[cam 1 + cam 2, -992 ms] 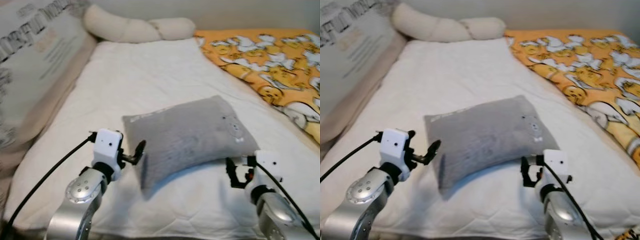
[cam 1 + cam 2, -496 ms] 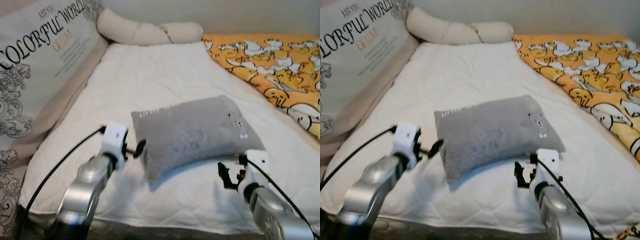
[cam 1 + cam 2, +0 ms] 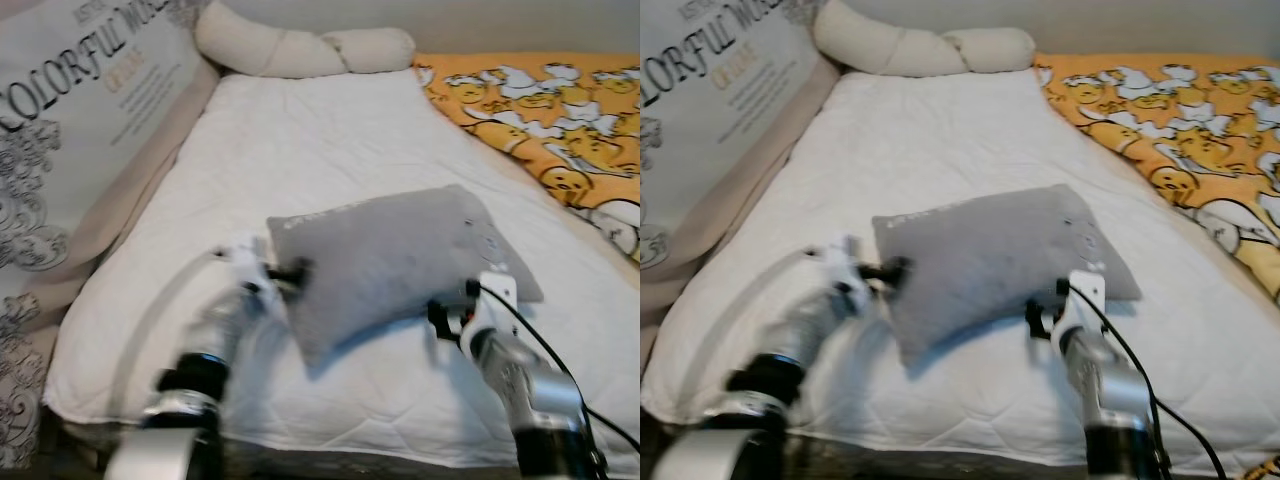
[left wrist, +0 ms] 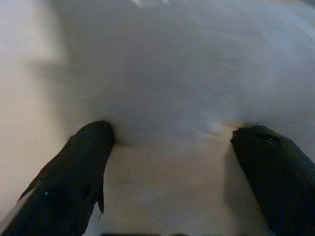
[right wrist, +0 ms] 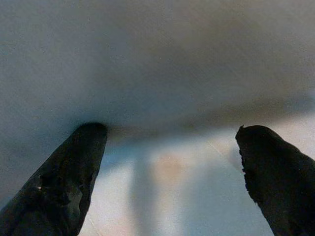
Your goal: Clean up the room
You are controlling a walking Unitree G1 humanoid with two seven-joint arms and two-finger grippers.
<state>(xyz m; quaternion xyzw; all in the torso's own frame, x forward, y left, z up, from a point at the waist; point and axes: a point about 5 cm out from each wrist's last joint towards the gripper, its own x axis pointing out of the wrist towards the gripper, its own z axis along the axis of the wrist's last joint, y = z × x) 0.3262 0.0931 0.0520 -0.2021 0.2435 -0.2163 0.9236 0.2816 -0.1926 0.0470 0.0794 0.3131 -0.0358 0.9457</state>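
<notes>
Left eye view found our left pincer (image 3: 293, 271) and right pincer (image 3: 440, 313), both spread empty, flanking the grey pillow (image 3: 400, 262), next needing closure.

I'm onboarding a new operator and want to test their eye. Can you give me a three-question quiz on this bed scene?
1. True or false: the grey pillow lies on the white mattress cover.
2. Which gripper is at the pillow's end nearer the printed cushion? A) left gripper B) right gripper
3. Fill in: in both wrist views the fingers are ____.

Key: 1 true; 2 A; 3 open
</notes>
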